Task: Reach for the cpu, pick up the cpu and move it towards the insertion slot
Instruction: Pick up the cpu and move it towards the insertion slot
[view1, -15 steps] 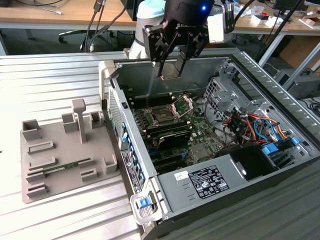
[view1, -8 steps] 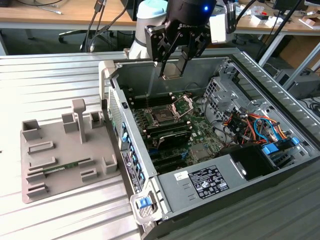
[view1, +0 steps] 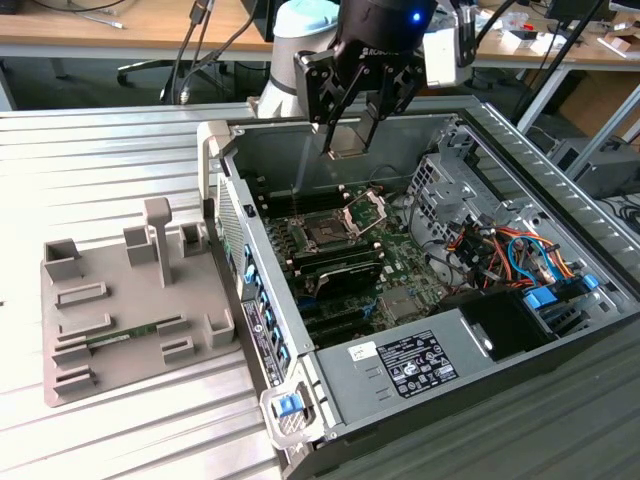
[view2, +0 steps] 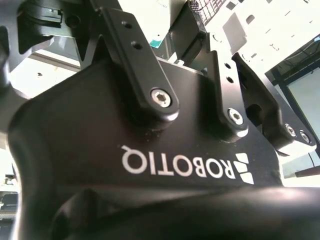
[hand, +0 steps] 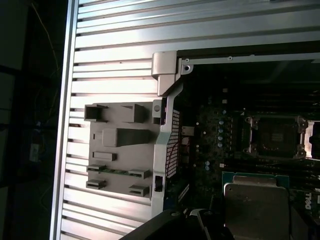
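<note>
Gripper (view1: 347, 143) gripping cpu (view1: 348, 152), edge-on

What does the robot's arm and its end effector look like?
The end effector is black metal with jointed finger links held by silver screws, white lettering on its body, and a small blue light. The arm behind it is pale grey-white with a light blue cap.

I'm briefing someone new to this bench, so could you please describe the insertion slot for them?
Look inside the open computer case, on the green motherboard. The insertion slot is the square socket with a dark centre and a raised silver frame, directly beneath the gripper; unlike the long black memory slots alongside, it is square.
</note>
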